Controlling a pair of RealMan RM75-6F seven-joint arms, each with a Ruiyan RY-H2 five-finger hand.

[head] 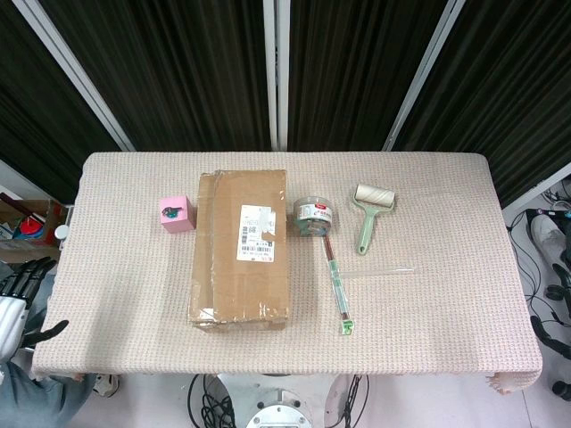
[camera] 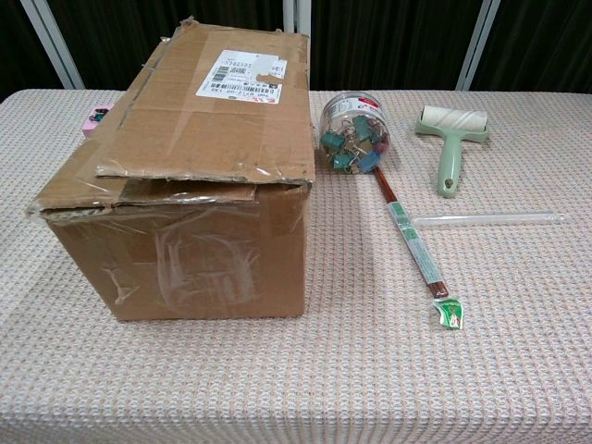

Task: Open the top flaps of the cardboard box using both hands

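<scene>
Off the table's left edge, head view only: left hand [head: 20,299] sits low beside the tablecloth, dark fingers [head: 31,267] apart and holding nothing, one digit [head: 52,330] sticking out sideways toward the table. Not touching the cloth or the box. Right hand shows at the head view's right edge, off the table, its fingers apart and holding nothing.

Cardboard box [head: 241,247] lies left of centre on the table [head: 428,294], long axis running front to back, near end close to the robot. Top flaps are down but not sealed flat: in the chest view the upper flap [camera: 213,111] overlaps a lower flap [camera: 157,196], with a gap between them at the near edge. Torn clear tape on the front face and along the flap edges. White shipping label [head: 256,233] is on the top toward the far right side.

Pink cube [head: 176,214] sits just beside the box's left side, far end; chest view shows only a sliver of it behind the box.

Right of the box: clear jar of binder clips [camera: 353,132], near the box's far right corner. Long thin red-brown sticks in a sleeve [camera: 412,236] run from the jar toward the robot, green tag at the near end. Lint roller [camera: 451,139] with green handle is further right. Clear thin rod [camera: 487,218] lies crosswise, near the roller handle's tip.
</scene>
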